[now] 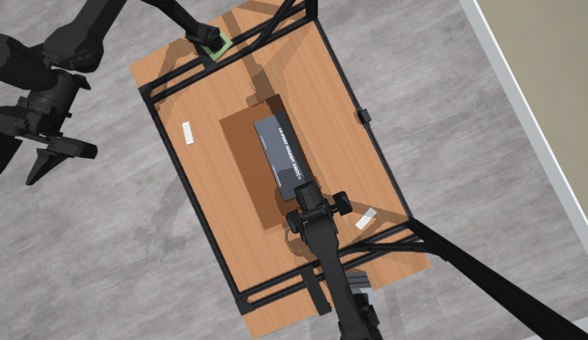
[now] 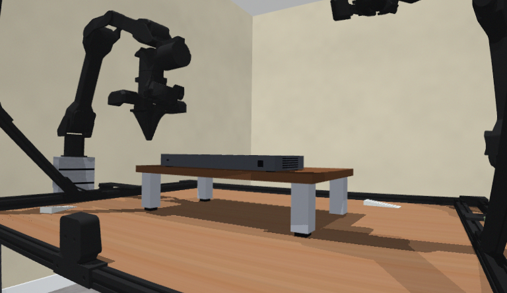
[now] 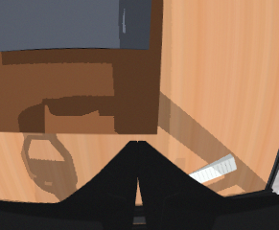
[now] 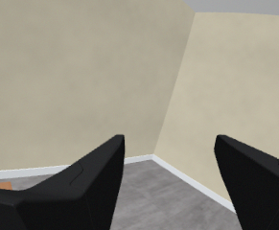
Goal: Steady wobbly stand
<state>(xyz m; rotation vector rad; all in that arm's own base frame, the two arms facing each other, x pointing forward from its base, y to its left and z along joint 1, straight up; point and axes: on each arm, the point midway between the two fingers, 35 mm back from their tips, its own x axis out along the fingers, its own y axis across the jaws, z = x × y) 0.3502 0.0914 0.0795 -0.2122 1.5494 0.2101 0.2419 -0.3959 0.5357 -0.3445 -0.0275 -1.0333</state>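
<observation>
The brown stand (image 1: 243, 145) (image 2: 333, 172) (image 3: 81, 79) stands upright on four pale legs. Three legs show black feet; the far right leg (image 2: 338, 196) in the exterior view shows none, and I cannot tell whether it touches the table. The dark network switch (image 1: 275, 158) (image 2: 212, 162) (image 3: 53, 24) lies on top. One white ribbed wedge (image 1: 187, 133) (image 2: 381, 203) lies beyond that leg; another wedge (image 1: 366, 218) (image 2: 55, 209) (image 3: 222, 165) lies off the opposite end. My left gripper (image 2: 148, 138) (image 3: 137, 148) is shut and empty above the stand's end. My right gripper (image 4: 171, 143) is open and empty, off the table.
A black frame (image 1: 194, 202) runs around the wooden table (image 1: 347, 145), with posts rising at its corners. A black block (image 1: 363, 116) (image 2: 80, 237) sits on one long rail. A green plate (image 1: 215, 54) lies under the right arm's base.
</observation>
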